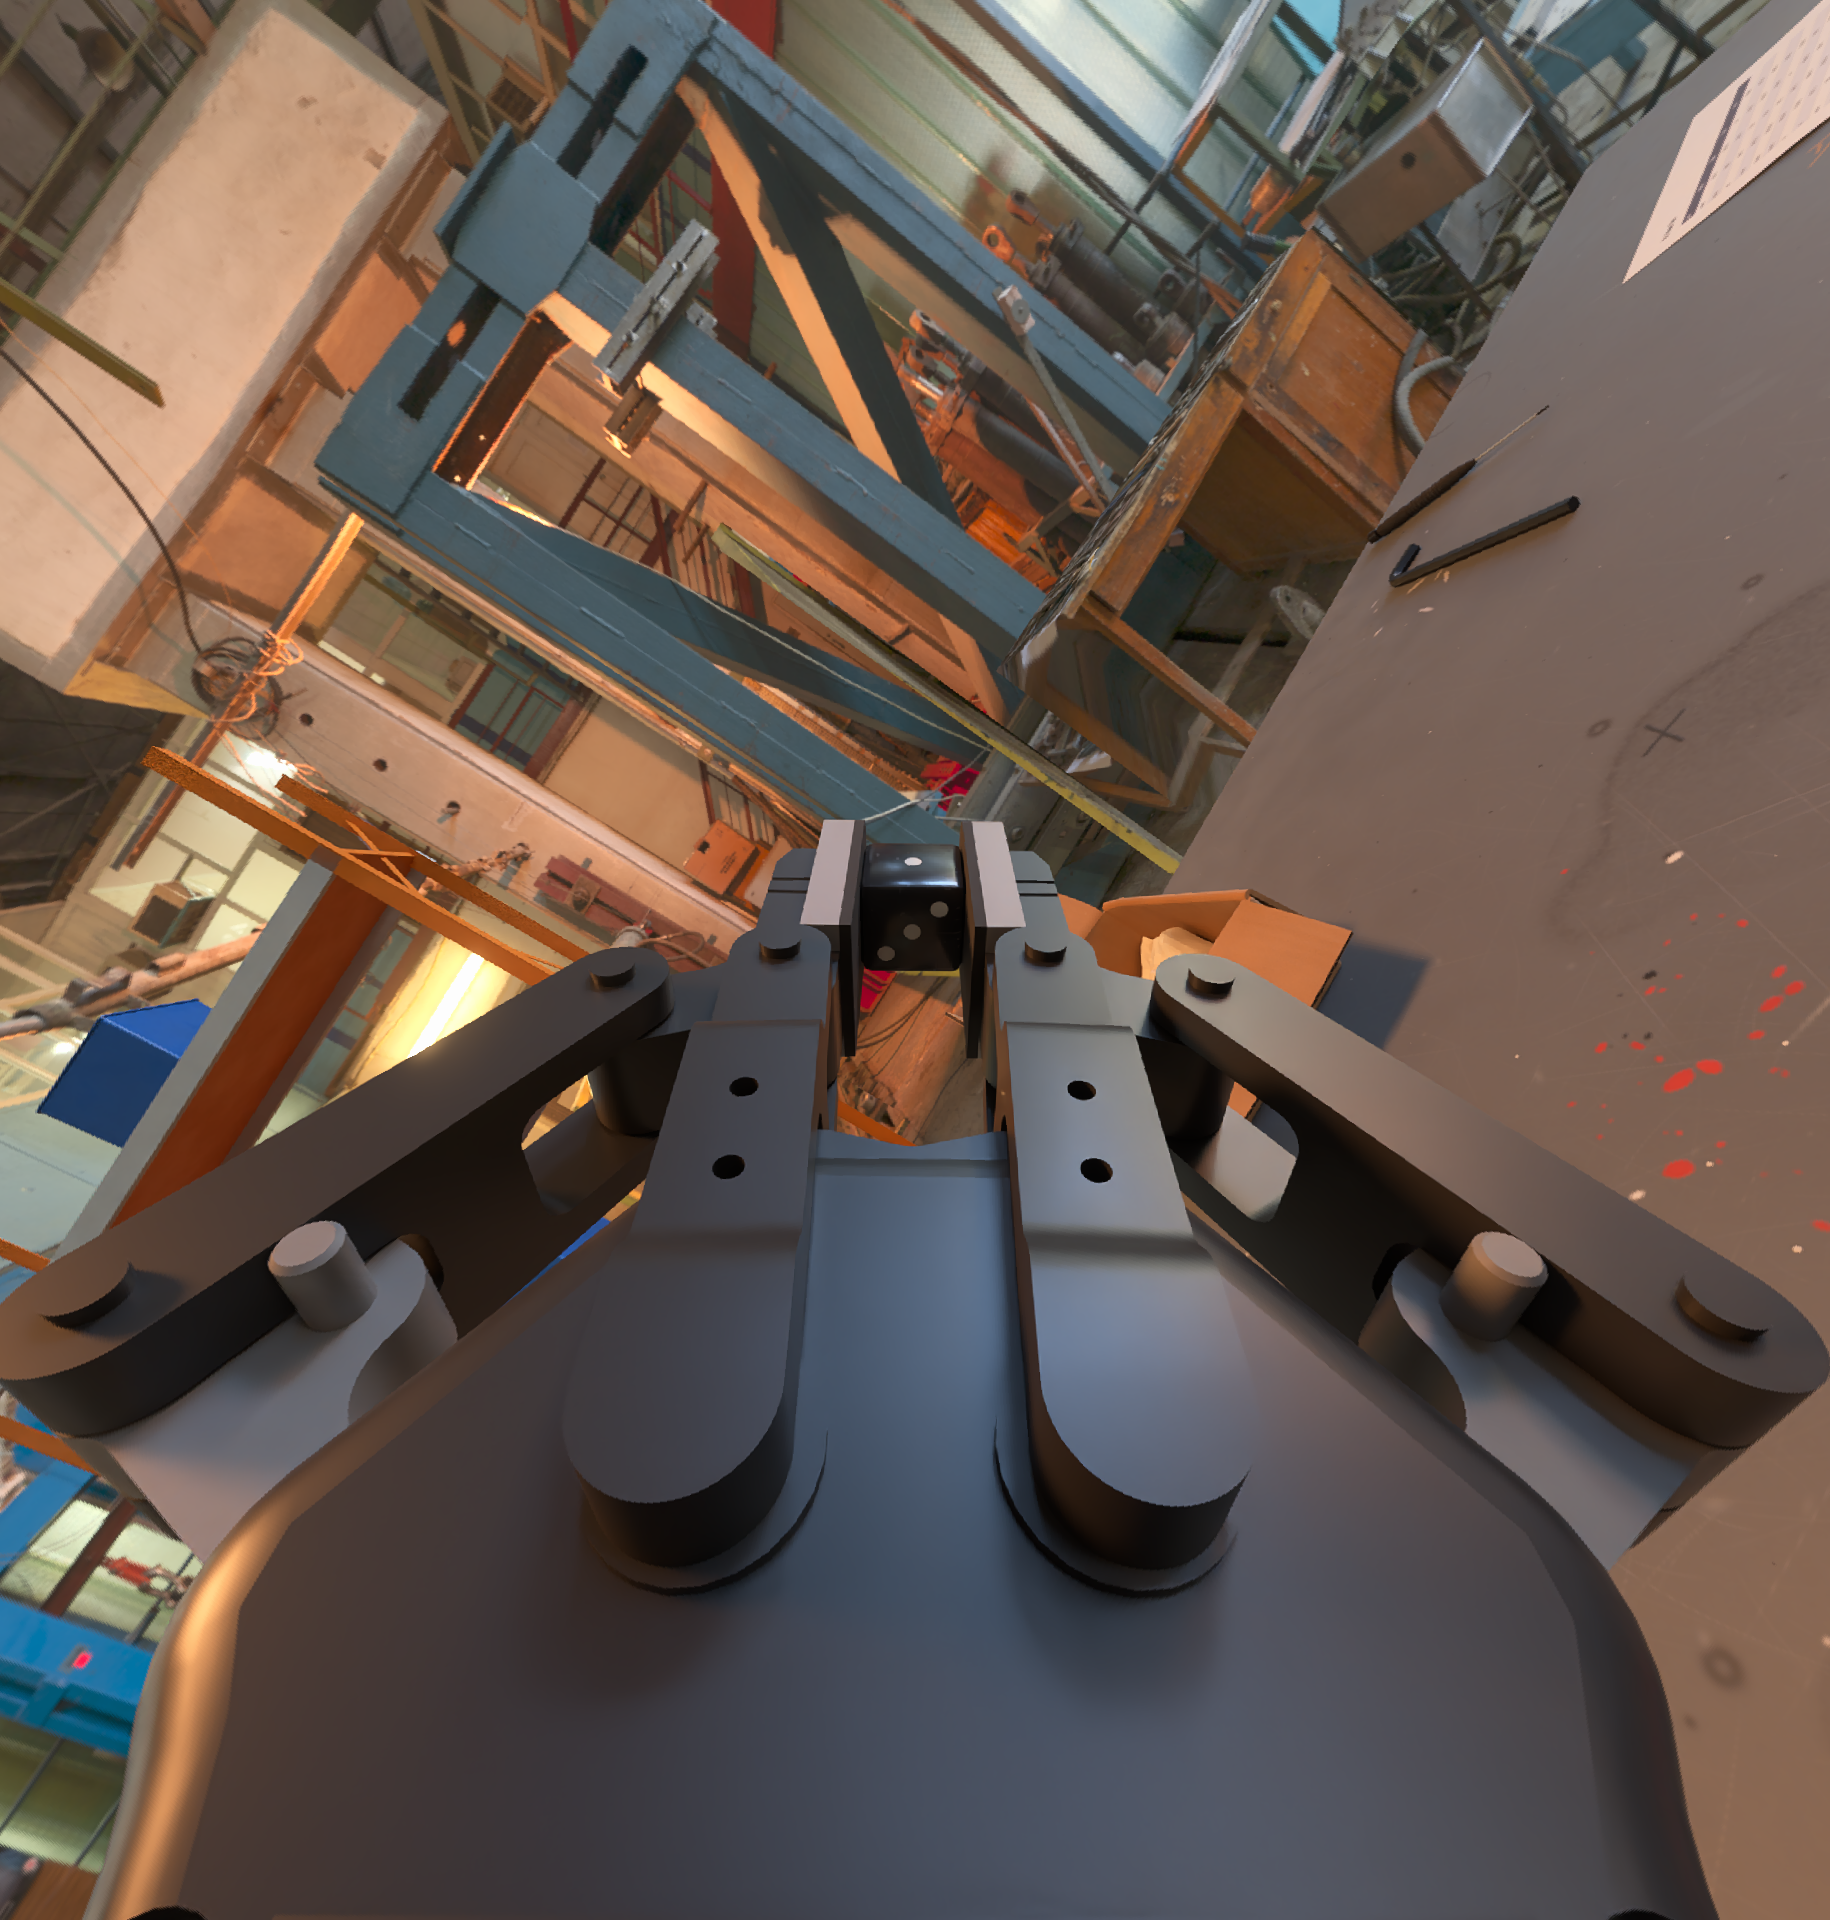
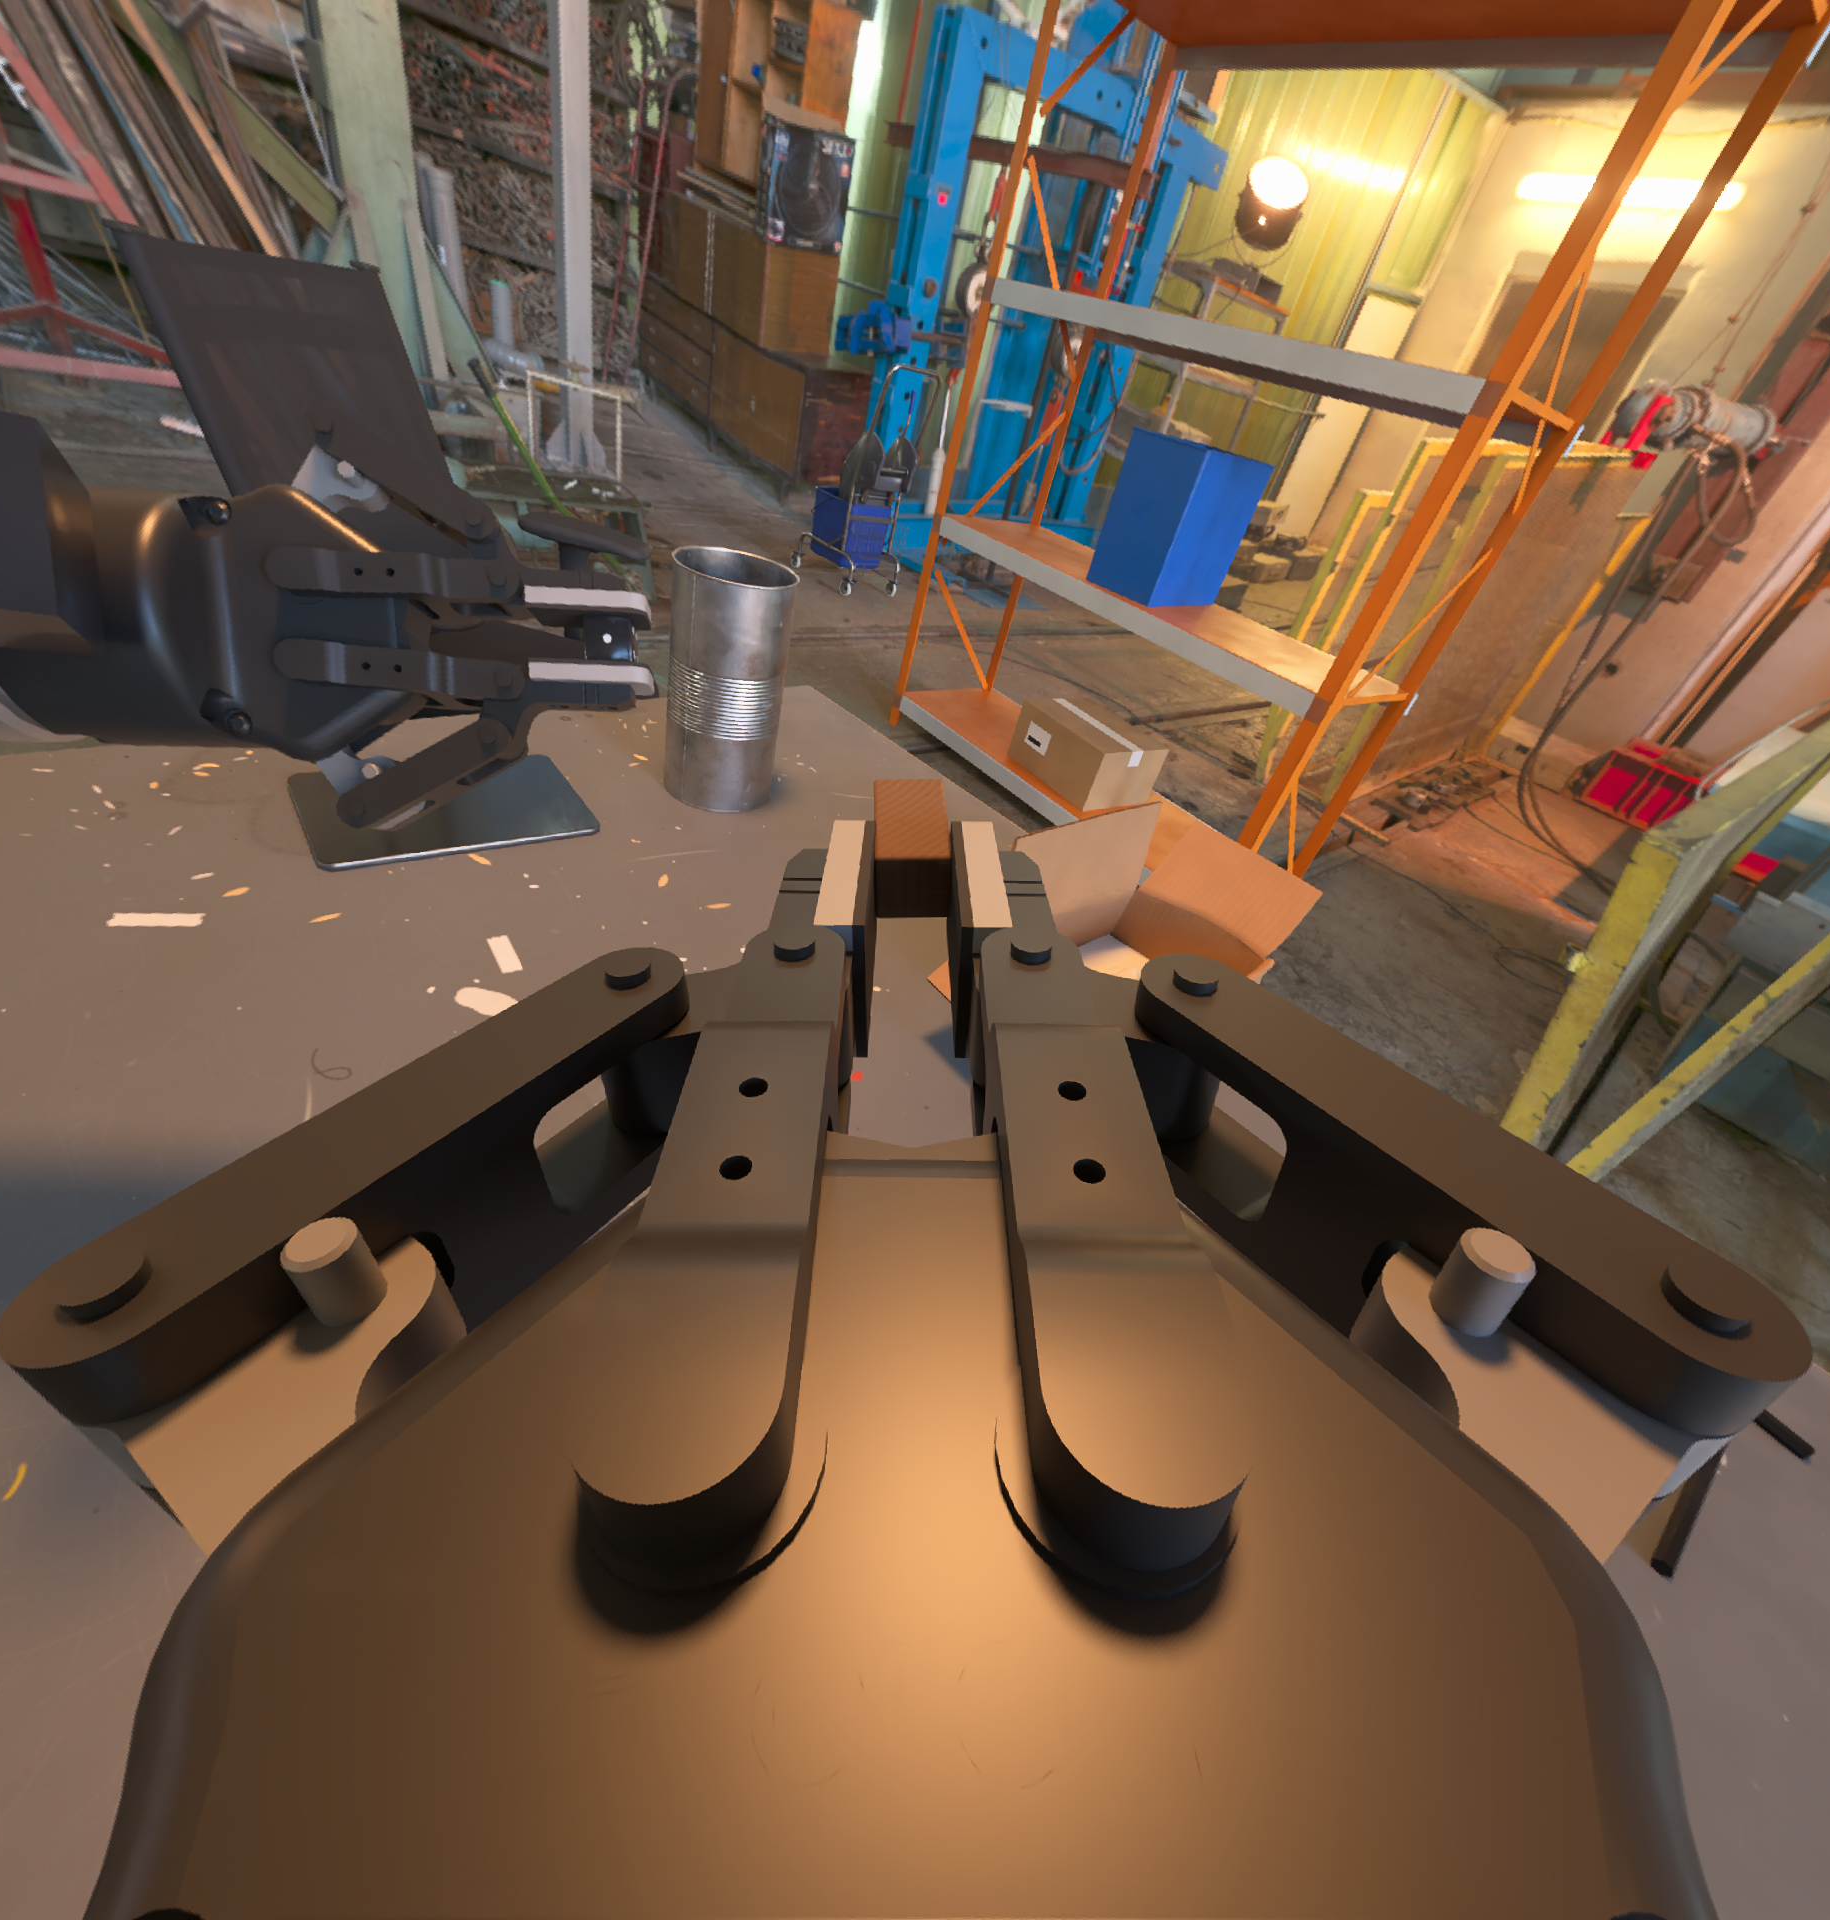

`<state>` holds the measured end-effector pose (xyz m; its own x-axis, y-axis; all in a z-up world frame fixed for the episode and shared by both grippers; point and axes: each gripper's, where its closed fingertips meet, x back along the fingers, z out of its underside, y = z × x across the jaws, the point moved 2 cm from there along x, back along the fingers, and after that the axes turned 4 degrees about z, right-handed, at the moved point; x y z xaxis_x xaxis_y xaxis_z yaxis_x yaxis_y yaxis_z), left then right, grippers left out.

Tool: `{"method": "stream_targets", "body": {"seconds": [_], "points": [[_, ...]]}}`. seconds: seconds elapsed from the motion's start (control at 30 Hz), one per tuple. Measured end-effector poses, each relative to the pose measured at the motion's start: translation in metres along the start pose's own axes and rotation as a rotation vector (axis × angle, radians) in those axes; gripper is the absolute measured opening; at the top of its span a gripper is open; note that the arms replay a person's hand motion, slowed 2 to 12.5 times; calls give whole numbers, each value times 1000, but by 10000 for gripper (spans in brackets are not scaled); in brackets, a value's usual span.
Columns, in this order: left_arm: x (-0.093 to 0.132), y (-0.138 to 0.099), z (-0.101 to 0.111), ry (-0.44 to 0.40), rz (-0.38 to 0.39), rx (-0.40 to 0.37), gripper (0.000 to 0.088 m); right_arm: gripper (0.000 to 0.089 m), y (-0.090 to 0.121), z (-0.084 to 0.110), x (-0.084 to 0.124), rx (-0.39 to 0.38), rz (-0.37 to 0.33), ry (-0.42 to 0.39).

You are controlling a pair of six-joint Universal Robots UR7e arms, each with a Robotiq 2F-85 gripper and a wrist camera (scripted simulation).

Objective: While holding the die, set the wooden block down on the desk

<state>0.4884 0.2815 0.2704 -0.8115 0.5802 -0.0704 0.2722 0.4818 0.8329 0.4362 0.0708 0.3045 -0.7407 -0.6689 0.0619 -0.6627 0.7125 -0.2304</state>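
Both your arms hold something above the table (image 2: 215,1039).

Your left gripper (image 1: 911,883) jaws pinch the die (image 1: 911,909); your right gripper (image 2: 906,873) jaws clamp the wooden block (image 2: 909,831), near the tin can (image 2: 729,681).

Left gripper (image 1: 911,883) clamps black white-pipped die (image 1: 911,914) between its pads, held sideways above grey scuffed desk (image 1: 1617,831); in right wrist view same left gripper (image 2: 620,644) sits to the left, die (image 2: 610,636) at its tips, just left of upright ribbed metal can (image 2: 729,681) standing on desk (image 2: 215,987). Behind left gripper a dark tilted panel on metal stand (image 2: 443,810). Right gripper (image 2: 911,873) holds rectangular wooden block (image 2: 909,836) between its pads, in front of can, block above the desk. Open cardboard box (image 2: 1171,894) just right of block at desk's far edge. Bent black hex key (image 1: 1482,540) lies on desk, white paper sheet (image 1: 1752,125) beyond it
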Motion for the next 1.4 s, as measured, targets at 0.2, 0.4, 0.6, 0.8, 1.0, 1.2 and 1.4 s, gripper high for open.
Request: {"method": "stream_targets", "body": {"seconds": [0.2, 0.4, 0.6, 0.8, 1.0, 1.2, 1.4], "points": [[-1, -2, -2, -1, 8, -7, 159, 125, -3, 11, 9, 5, 22, 26], [-2, -5, -5, -6, 17, -10, 159, 125, -7, 26, 18, 26, 62, 68], [-2, -8, -7, -12, 25, -10, 159, 125, -13, 45, 26, 68, 116, 123], [-3, -10, -8, -16, 32, -12, 159, 125, -17, 67, 34, 123, 167, 189], [-4, -13, -10, -22, 39, -12, 159, 125, -19, 91, 40, 177, 205, 260], [-5, -15, -12, -26, 47, -14, 159, 125, -18, 117, 45, 245, 232, 334], [-6, -18, -13, -27, 54, -18, 159, 125, -17, 141, 49, 306, 246, 403]]}}
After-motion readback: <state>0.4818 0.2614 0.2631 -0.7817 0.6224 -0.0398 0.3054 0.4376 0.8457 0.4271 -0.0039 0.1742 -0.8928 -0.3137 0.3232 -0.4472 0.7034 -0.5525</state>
